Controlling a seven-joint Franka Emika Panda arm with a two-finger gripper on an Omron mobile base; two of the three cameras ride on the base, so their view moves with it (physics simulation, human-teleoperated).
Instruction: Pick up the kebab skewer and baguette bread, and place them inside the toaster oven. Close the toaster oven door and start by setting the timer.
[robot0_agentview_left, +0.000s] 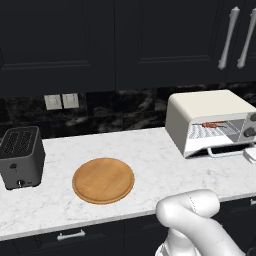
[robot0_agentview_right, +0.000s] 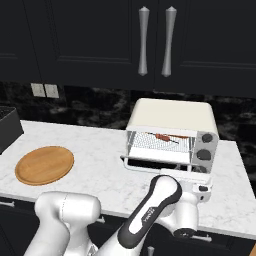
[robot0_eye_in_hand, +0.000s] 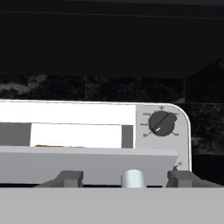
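The cream-white toaster oven (robot0_agentview_right: 172, 115) stands on the counter with its door (robot0_agentview_right: 150, 165) swung down and open. The kebab skewer (robot0_agentview_right: 162, 136) lies on the wire rack inside, also seen as the skewer (robot0_agentview_left: 214, 124). In the hand view my gripper (robot0_eye_in_hand: 124, 177) faces the oven front at door height. Its fingertips (robot0_eye_in_hand: 68, 177) stand wide apart, with the white end of the door's bar handle (robot0_eye_in_hand: 132, 178) between them, touching neither. The door (robot0_eye_in_hand: 87, 164) spans the view below a dark knob (robot0_eye_in_hand: 161, 123). A thin orange streak (robot0_eye_in_hand: 59, 145) shows above the door's edge. The baguette bread is hidden.
A round wooden board (robot0_agentview_left: 103, 180) lies mid-counter, and a dark grey slot toaster (robot0_agentview_left: 20, 157) stands at the far left. Dark cabinets with long silver handles (robot0_agentview_right: 143, 41) hang above. The marble counter (robot0_agentview_right: 100, 155) ends just right of the oven.
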